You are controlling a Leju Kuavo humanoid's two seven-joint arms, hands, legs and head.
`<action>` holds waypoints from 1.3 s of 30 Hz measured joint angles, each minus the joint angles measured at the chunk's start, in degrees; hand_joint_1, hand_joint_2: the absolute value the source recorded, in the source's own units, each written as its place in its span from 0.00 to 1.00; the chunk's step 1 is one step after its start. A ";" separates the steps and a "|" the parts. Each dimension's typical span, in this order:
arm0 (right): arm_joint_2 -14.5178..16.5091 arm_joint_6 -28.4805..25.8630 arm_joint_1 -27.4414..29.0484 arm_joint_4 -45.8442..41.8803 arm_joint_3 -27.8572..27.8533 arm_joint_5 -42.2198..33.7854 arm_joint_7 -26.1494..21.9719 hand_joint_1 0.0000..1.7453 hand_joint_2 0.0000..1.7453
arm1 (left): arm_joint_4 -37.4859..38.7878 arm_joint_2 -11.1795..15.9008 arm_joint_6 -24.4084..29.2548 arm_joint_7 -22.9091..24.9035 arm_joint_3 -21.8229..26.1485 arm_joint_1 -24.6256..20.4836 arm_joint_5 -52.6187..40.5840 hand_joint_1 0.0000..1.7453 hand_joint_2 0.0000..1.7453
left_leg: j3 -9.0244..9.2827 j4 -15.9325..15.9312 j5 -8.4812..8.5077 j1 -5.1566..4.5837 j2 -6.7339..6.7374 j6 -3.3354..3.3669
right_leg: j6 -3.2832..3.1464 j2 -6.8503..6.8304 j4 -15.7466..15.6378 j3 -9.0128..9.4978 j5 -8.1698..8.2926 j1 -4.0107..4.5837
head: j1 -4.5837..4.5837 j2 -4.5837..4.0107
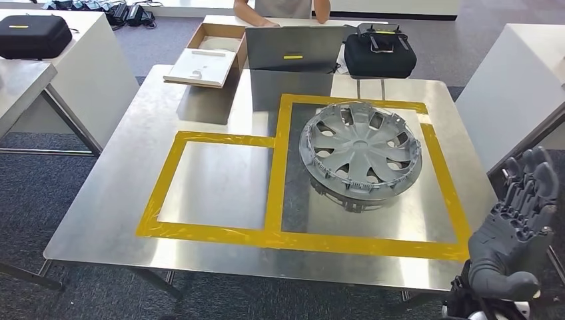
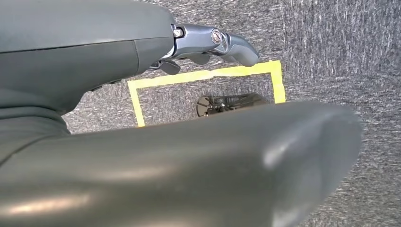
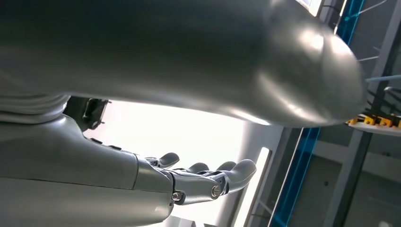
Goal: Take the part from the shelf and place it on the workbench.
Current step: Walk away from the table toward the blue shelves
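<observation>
In the head view the hubcap [image 1: 363, 149] is seen lying on the workbench [image 1: 220, 180] inside the yellow tape frame [image 1: 285, 170], placement judged done, the right hand [image 1: 514, 227] released beside it; in the wrist views both hands, left hand [image 2: 208, 45] included, are shown empty with fingers apart, so withdrawal is called for.

On the counter [image 1: 220, 193], the smaller yellow-taped square [image 1: 212, 185] on the left is bare steel, whereas the larger taped square [image 1: 440, 160] beside it is largely taken up by the grey wheel cover [image 1: 362, 148], leaving only bare strips along its near and left edges. The far edge is crowded by an open cardboard box [image 1: 206, 55], a laptop [image 1: 293, 48], a black case [image 1: 380, 52] and a person [image 1: 283, 9] seated behind them. The right hand [image 1: 513, 227] is raised, fingers spread, just off the near right corner, close to a white table [image 1: 513, 80] on that side.
</observation>
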 joint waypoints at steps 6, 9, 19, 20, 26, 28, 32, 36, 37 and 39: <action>0.05 0.11 0.92 -1.14 0.02 0.46 0.01 0.00 0.00 | -0.02 0.00 0.31 0.39 0.00 -0.23 -0.53 0.00 0.00 | -0.89 0.79 0.86 0.36 -0.45 -2.70 | -1.31 0.57 -12.79 5.59 6.11 0.09 | 0.16 0.00; 0.20 0.40 1.41 -1.61 0.02 0.52 0.01 0.00 0.00 | 0.01 -0.01 0.32 0.61 0.00 -0.17 -1.07 0.00 0.00 | -1.95 2.02 -0.44 0.63 -0.37 -3.85 | -3.06 0.37 -13.05 4.44 7.10 0.04 | -0.11 0.00; 0.40 0.32 4.29 -3.01 0.00 0.15 0.00 0.00 0.00 | -0.07 -0.08 0.32 0.67 -0.01 -0.49 -2.42 0.00 0.00 | 5.60 1.85 -5.61 -0.53 -0.23 -2.10 | -3.48 -0.04 -12.63 0.16 10.83 1.38 | -0.83 0.00; 0.38 0.26 4.40 -3.12 0.00 0.10 -0.02 0.00 0.00 | -0.09 -0.12 0.32 0.68 -0.01 -0.57 -2.45 0.00 0.00 | 6.41 0.25 -5.57 -0.76 -0.22 -1.87 | -3.15 -0.04 -12.65 0.11 11.17 1.36 | -0.84 0.00; -0.57 -0.65 4.67 -3.29 0.16 -0.58 0.02 0.00 0.00 | -0.13 -0.36 0.28 0.90 -0.02 -0.76 -3.14 0.00 0.00 | 4.15 -0.88 -2.95 -0.57 0.28 0.26 | -1.06 0.04 -7.12 -2.26 5.93 0.94 | -0.44 0.00; -1.04 -1.08 4.70 -3.29 0.49 -0.80 0.03 0.00 0.00 | -0.14 -0.36 0.19 0.91 -0.02 -0.73 -3.34 0.00 0.00 | 2.68 -0.76 -1.85 -0.58 0.38 0.39 | -0.53 0.03 -0.29 -4.06 1.55 0.82 | -0.20 0.00; -2.52 -2.72 4.69 -3.29 1.54 -1.83 0.04 0.00 0.00 | -0.13 -0.47 0.02 0.94 -0.02 -0.71 -3.64 0.00 0.00 | -0.33 0.09 0.10 -0.51 0.48 -0.09 | -0.31 0.01 -3.55 1.40 5.01 0.61 | -0.05 0.00; -4.08 -3.82 4.36 -3.28 2.44 -2.37 0.03 0.00 0.00 | -0.15 -0.57 -0.02 1.00 -0.02 -0.72 -4.14 0.00 0.00 | -1.57 0.66 1.59 -0.63 0.41 -1.44 | -1.86 0.10 -13.91 7.86 5.17 1.18 | -0.05 0.00; -4.37 -3.97 4.35 -3.28 2.61 -2.43 0.02 0.00 0.00 | -0.15 -0.58 -0.03 1.02 -0.02 -0.71 -4.25 0.00 0.00 | -1.58 0.52 2.07 -0.60 0.38 -1.84 | -2.40 0.10 -13.88 7.46 5.60 1.24 | -0.09 0.00; -4.82 -4.14 4.35 -3.27 2.86 -2.37 0.03 0.00 0.00 | -0.12 -0.58 -0.03 1.10 -0.02 -0.68 -4.31 0.00 0.00 | -2.05 1.07 1.40 -0.42 0.28 -2.52 | -3.37 -0.10 -14.15 6.58 6.61 1.11 | -0.10 0.00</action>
